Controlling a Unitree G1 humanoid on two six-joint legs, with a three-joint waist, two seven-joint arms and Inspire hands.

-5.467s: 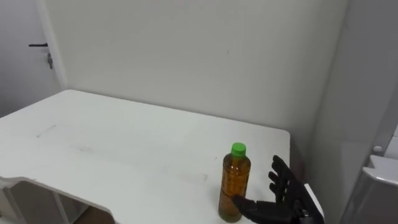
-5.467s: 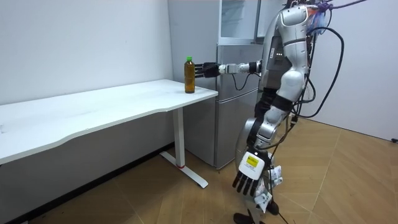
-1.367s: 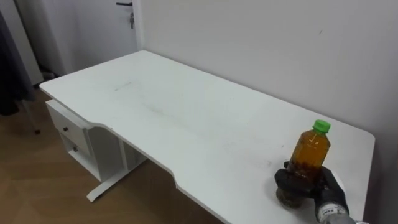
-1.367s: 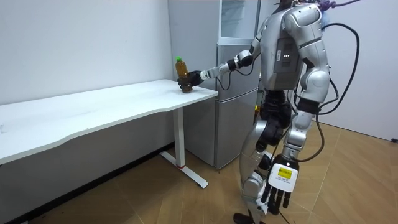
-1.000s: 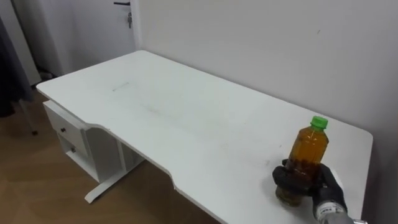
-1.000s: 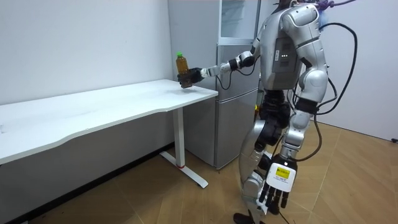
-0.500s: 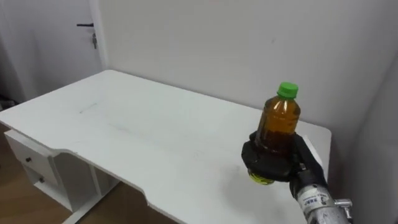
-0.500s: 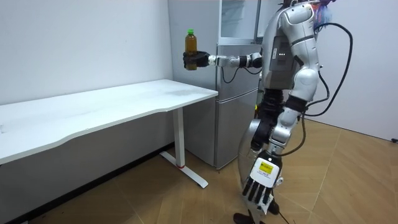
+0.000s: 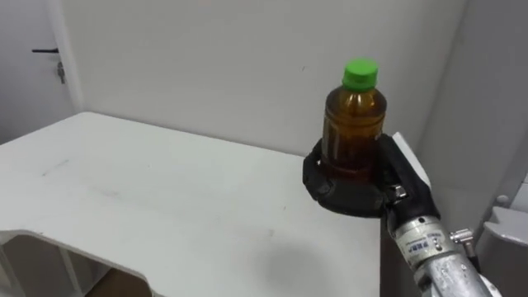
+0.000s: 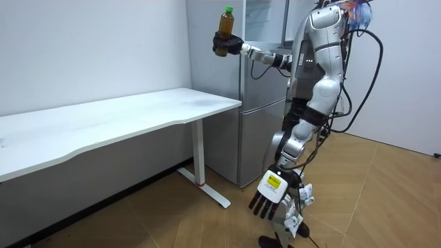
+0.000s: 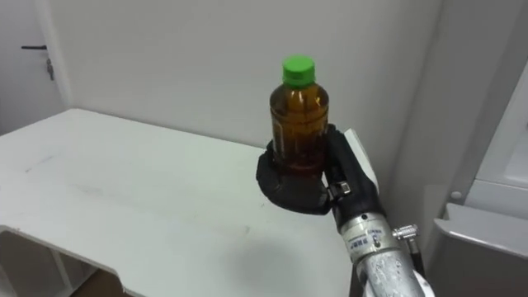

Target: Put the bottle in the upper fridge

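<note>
Left eye view: we see the right hand (image 9: 363,191) with fingers curled round the base of the bottle (image 9: 355,124), held upright above the far right end of the table (image 9: 165,206). Room view: the fridge (image 10: 258,124) stands beside that end; the left hand (image 10: 272,198) hangs low, fingers relaxed.

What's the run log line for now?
right hand: shut on bottle, upright, high above table end | left hand: open, low at side | fridge: bottle outside
</note>
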